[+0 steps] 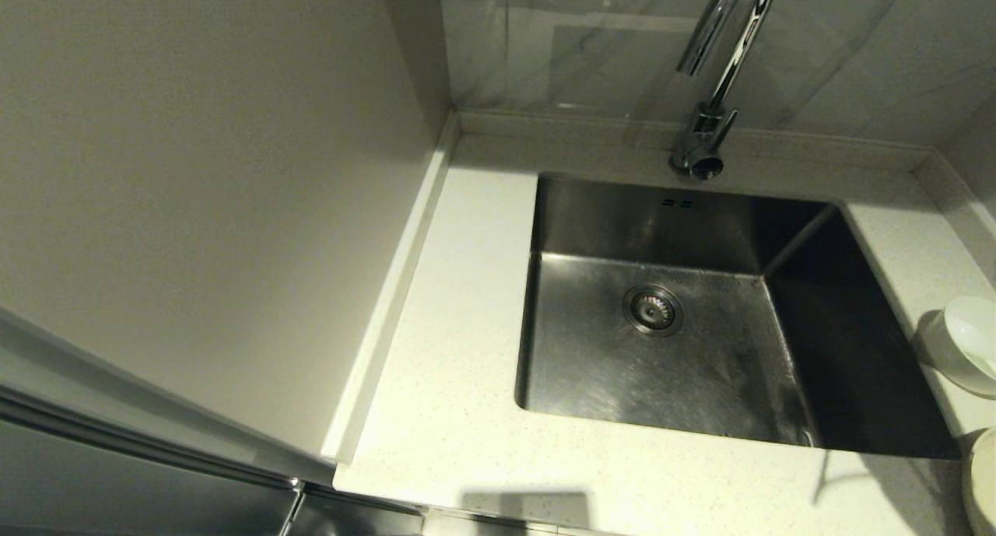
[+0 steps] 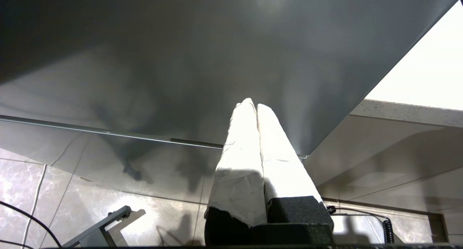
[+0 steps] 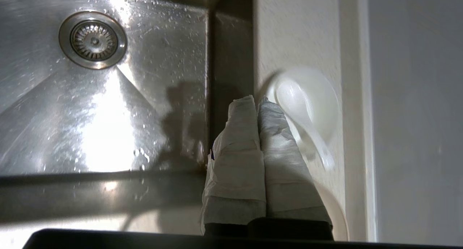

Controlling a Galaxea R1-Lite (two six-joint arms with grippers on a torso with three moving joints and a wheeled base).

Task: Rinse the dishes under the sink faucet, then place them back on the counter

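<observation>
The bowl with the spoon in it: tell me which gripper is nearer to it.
Right. The right gripper is shut beside the bowl on the counter by the sink. The left gripper is shut, parked above counter level, with no bowl in its view.

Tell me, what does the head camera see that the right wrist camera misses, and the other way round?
Only the head view shows the sink faucet and the whole counter around the sink.

Only the right wrist view shows the right gripper, its white-wrapped fingers pressed together with nothing between them, above the counter strip beside the basin. It also shows the spoon lying in the bowl, and water drops on the steel.

Both show the drain, the basin floor and the bowl at the sink's right.
</observation>
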